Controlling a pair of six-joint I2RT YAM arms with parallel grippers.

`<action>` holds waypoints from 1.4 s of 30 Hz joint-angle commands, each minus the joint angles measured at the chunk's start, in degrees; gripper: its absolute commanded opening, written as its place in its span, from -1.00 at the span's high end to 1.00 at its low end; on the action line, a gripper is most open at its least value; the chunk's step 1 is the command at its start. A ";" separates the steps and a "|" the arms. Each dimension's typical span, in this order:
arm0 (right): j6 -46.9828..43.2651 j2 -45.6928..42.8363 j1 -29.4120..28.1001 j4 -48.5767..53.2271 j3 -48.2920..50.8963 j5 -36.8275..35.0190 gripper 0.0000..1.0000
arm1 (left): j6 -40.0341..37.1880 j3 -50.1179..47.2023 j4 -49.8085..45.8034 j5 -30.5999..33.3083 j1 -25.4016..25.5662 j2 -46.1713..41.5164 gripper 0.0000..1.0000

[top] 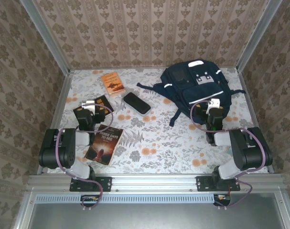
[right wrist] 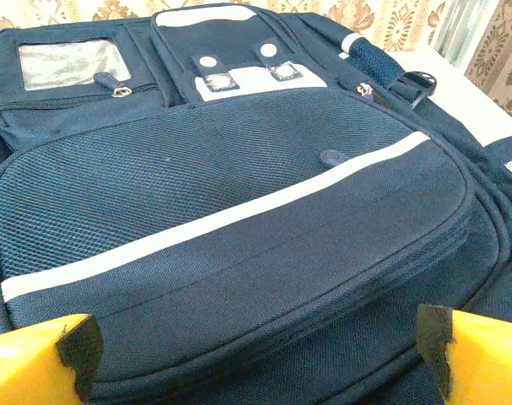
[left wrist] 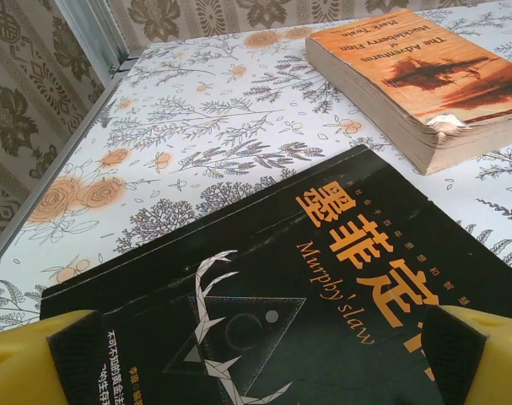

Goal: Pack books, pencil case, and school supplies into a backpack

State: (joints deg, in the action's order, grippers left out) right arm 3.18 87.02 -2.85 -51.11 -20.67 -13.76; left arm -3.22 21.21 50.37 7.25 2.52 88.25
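Observation:
The navy backpack (top: 192, 85) (right wrist: 239, 169) lies flat at the back right, zipped shut, front pocket up. My right gripper (top: 213, 106) (right wrist: 257, 363) hovers open over its near edge, holding nothing. The black book with gold lettering (top: 104, 101) (left wrist: 323, 287) lies at the left under my open left gripper (top: 89, 107) (left wrist: 268, 371), whose yellow fingers (left wrist: 36, 363) straddle the cover. Beyond it lies the orange book (top: 112, 81) (left wrist: 424, 76). The black pencil case (top: 136, 103) sits mid-table. The dark brown book (top: 104, 143) lies near the left arm's base.
The floral table (top: 159, 138) is walled by patterned panels on three sides, with an aluminium frame rail (left wrist: 95, 34) along the left edge. Backpack straps (top: 154, 88) trail left and right onto the table. Bare room lies in the middle front.

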 commanded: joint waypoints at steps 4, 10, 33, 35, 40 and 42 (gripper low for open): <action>0.51 0.60 -0.22 -0.47 -1.40 -1.40 -0.99 | 0.94 1.55 -0.14 -0.85 -0.44 -0.03 -1.00; 0.51 0.60 -0.22 -0.48 -1.36 -1.44 -0.99 | 1.00 1.50 -0.10 -0.97 -0.44 -0.01 -1.00; 0.51 0.52 -0.14 -0.63 -1.23 -1.36 -0.99 | 1.04 1.16 0.32 -1.76 -0.82 -0.22 -1.00; 0.27 -0.13 -0.22 -0.21 -1.37 -1.26 -0.99 | 1.15 0.77 1.00 -0.85 -0.77 -0.70 -1.00; -0.02 -9.29 -0.84 11.55 -4.14 -3.20 -0.99 | 3.07 1.20 -4.85 2.90 -0.94 -6.73 -1.00; 0.42 -12.96 -1.13 16.99 -5.75 -3.81 -0.99 | 3.06 2.30 -9.20 3.11 -0.94 -9.62 -1.00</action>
State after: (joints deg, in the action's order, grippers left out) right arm 3.18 80.58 -3.44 -42.22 -22.85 -14.87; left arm -1.91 21.26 46.15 8.36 2.09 83.37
